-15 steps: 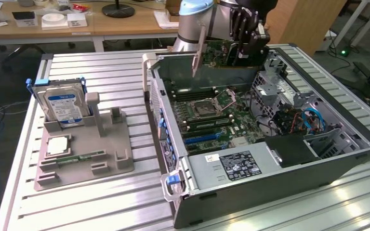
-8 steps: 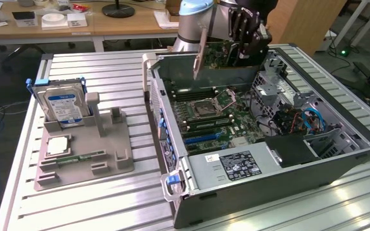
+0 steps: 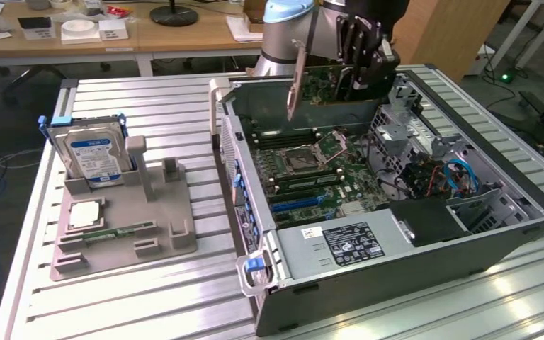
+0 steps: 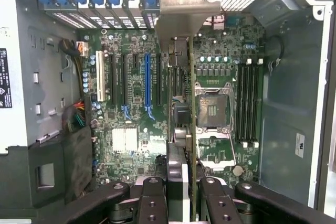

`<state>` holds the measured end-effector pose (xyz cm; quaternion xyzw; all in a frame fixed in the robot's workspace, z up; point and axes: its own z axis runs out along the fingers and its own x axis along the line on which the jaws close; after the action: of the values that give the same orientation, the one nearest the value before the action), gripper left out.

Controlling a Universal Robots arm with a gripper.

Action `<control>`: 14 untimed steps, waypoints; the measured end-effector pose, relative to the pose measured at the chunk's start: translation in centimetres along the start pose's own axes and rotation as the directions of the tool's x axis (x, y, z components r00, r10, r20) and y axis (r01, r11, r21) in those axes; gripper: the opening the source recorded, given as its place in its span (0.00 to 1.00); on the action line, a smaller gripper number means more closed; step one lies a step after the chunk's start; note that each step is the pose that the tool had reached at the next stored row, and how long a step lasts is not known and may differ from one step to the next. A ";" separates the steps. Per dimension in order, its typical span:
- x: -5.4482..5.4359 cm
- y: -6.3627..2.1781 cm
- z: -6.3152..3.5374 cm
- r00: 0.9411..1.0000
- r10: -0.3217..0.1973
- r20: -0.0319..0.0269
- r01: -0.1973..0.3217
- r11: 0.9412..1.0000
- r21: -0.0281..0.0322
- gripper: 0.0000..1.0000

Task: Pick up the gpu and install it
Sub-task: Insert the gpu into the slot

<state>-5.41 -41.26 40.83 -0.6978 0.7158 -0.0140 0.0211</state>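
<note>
My gripper [image 3: 355,74] is shut on the gpu [image 3: 324,85], a green circuit board with a silver bracket, and holds it on edge above the far end of the open computer case [image 3: 508,237]. In the wrist view the gpu [image 4: 181,114] appears edge-on between my black fingers [image 4: 152,198], with its bracket toward the case's slot openings. Beneath it lies the motherboard [image 4: 131,129], and the card hangs just beside the blue expansion slot [image 4: 147,85] and the processor socket [image 4: 212,111]. It is clear of the board, not seated.
On the exterior view's left, a grey fixture [image 3: 159,244] holds a silver hard drive [image 3: 93,156], a memory stick [image 3: 111,232] and a pale square chip [image 3: 83,212]. The case has a power supply [image 3: 348,244], cables [image 3: 442,180] and a drive cage [image 3: 414,134]. Desks stand behind.
</note>
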 end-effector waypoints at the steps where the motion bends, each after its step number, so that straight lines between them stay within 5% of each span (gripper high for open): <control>1: 0.0 0.02 0.07 1.000 0.000 0.000 0.000 1.000 0.001 0.28; 14: 0.0 0.06 0.68 1.000 0.000 0.001 0.000 1.000 0.003 0.28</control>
<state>-5.44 -41.29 40.14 -0.6978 0.7158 -0.0149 0.0226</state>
